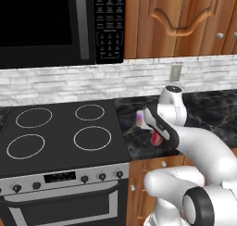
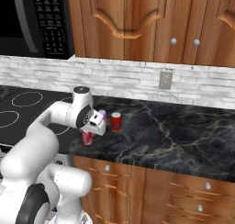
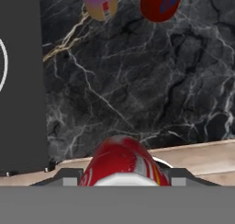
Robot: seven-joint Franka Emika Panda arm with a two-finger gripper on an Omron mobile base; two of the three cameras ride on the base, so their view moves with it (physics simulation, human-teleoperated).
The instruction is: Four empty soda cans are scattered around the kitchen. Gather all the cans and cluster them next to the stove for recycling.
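Three small soda cans sit in this kitchen of carved brown wood cabinets [image 2: 137, 25] and white brick wall [image 1: 69, 79]; a black microwave with a keypad [image 1: 55, 26] hangs over the black flat glass stove with four white ring outlines [image 1: 60, 130], whose silver oven front carries black knobs and a bar handle; to the stove's right runs the black marbled counter [image 2: 183, 126], with a pale wall socket [image 2: 165, 80] above it and wooden drawers with round knobs below. The white arm reaches over the counter's front edge just beside the stove; its two-finger gripper [image 2: 88, 135] is clenched around a red soda can with a silver top [image 3: 123, 165], held low over the counter near its front edge. Farther back, near the wall side, stand a pink-purple can with a pale yellowish band [image 3: 97, 2] and another red can [image 2: 116, 121], upright, close beside each other, apart from the held one.
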